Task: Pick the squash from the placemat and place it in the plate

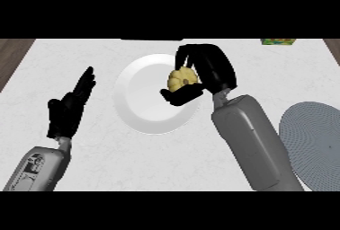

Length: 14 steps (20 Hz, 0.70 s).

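- Head view gives me the yellow squash (181, 77) clasped in my right hand (211, 69), fingers and thumb curled round it, over the white plate (136, 105).
- Grey placemat (315, 143) lies behind that forearm, on pale marbled counter (133, 157).
- Left hand (68, 108) rests off the plate's left side, fingers straight.
- Wood flooring (13, 54) shows at the corners.
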Each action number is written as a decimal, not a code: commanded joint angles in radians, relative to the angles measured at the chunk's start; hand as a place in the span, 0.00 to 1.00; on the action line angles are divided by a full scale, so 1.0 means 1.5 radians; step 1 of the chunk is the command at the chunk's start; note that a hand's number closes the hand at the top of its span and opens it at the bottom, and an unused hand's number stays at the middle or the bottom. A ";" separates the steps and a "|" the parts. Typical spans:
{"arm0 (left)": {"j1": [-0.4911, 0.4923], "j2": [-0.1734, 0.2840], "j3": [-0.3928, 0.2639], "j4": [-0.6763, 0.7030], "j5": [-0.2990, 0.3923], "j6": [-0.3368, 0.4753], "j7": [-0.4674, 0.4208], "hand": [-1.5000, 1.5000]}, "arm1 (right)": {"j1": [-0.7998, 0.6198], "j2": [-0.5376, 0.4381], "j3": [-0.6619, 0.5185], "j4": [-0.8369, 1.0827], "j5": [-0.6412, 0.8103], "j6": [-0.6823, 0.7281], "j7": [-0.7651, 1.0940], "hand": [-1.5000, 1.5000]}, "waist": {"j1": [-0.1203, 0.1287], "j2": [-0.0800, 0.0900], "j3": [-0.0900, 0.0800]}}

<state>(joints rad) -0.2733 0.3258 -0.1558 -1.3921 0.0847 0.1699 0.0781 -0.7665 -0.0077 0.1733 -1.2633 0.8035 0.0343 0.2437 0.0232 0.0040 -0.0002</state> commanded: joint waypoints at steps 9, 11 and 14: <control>-0.051 -0.024 -0.006 0.015 -0.029 -0.005 0.021 0.50 | -0.170 0.005 0.166 0.368 -0.104 -0.157 0.083 1.00 | 0.027 0.007 0.000; -0.045 -0.021 -0.006 -0.008 -0.016 -0.021 0.035 0.50 | -0.144 0.005 0.203 0.393 -0.148 -0.208 0.080 0.00 | 0.039 0.009 0.000; -0.030 -0.009 -0.001 -0.004 -0.007 -0.047 0.017 0.50 | -0.143 0.005 0.185 0.426 -0.226 -0.213 0.036 0.00 | 0.046 0.012 0.000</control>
<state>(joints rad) -0.3279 0.2928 -0.1638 -1.3803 0.0570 0.1394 0.0996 -0.9888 -0.0003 0.4472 -0.7095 0.5822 -0.2329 0.3416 0.0754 0.0173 -0.0002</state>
